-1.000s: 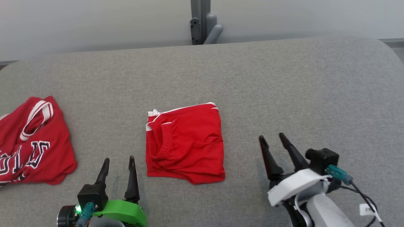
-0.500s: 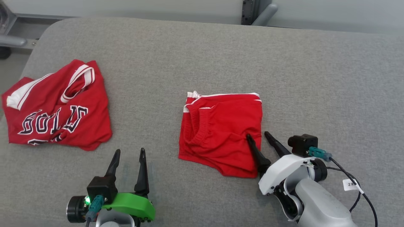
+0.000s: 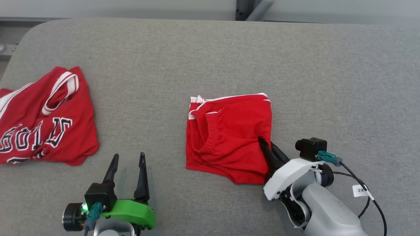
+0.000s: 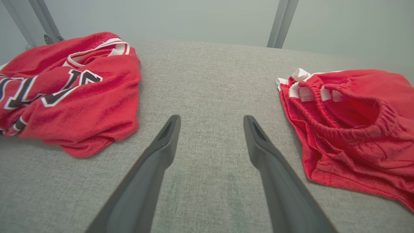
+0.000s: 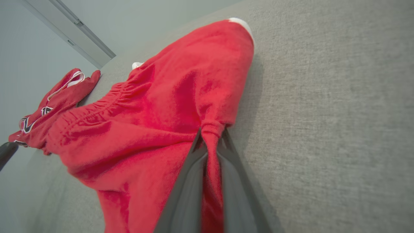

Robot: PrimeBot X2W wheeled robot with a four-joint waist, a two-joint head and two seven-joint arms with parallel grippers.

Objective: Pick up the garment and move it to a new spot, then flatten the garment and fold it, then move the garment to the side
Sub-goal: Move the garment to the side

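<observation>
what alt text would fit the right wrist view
The right gripper is shut on a pinched edge of the red shorts, which lie on a grey table. A red jersey lies beyond them at far left.

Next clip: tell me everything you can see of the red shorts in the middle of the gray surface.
The red shorts look like soft knit fabric, with white trim along the far edge and a gathered elastic waistband showing on the robot's left side. They lie folded over and rumpled, roughly square, on the gray padded surface. The right gripper is shut on a pinched ridge of cloth at their right edge, toward the near corner.
</observation>
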